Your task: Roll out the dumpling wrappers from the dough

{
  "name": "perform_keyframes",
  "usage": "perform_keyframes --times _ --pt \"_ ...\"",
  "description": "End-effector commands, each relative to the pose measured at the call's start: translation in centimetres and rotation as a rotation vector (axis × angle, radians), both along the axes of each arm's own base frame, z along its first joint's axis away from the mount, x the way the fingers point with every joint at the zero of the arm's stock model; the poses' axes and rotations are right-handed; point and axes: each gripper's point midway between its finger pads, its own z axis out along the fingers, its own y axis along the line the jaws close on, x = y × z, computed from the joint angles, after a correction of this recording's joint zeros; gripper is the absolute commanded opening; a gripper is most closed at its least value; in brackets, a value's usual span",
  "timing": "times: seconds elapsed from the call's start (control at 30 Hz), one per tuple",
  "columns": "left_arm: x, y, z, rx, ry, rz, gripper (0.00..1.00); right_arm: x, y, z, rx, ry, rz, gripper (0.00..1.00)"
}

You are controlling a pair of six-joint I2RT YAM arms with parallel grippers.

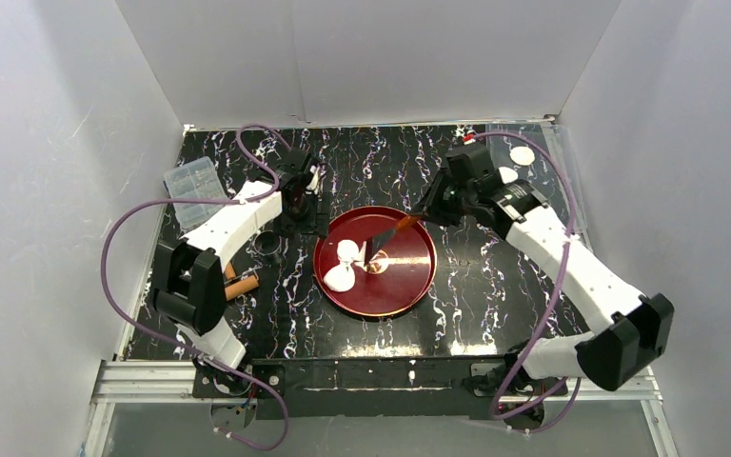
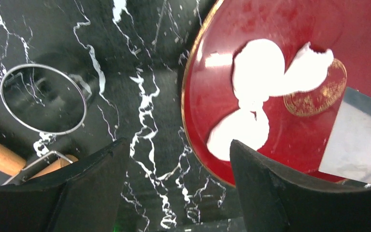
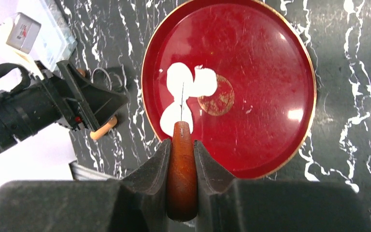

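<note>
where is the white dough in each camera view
top external: dough mid-picture, on the left half of the red plate
left wrist: dough right of centre, on the plate's left side
right wrist: dough upper centre-left, just beyond the wooden handle
shared landmark: the gold emblem beside the dough, in all views

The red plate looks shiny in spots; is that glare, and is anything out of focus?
Right wrist view: a white glare spot on the red plate near its right rim; the close wooden handle looks soft. Left wrist view: the dark fingers are blurred.
</note>
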Motion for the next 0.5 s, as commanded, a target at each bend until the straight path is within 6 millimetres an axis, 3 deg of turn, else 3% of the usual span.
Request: perform_keyframes --times 0.0,0.23,0.47 --pt "2.6 1.0 -0.9 0.006 -0.027 0.123 0.72 3.9 1.1 0.2 0.016 -0.094 -0.108 0.01" --pt "2.7 1.2 -4.2 0.020 0.044 0.139 0.72 6.7 2.8 -1.7 -0.032 -0.103 -0.094 0.01" --pt "2.1 0.5 -6.3 -0.020 0.072 0.158 0.65 6.6 2.6 -3.3 -0.050 -0.093 -0.090 0.01"
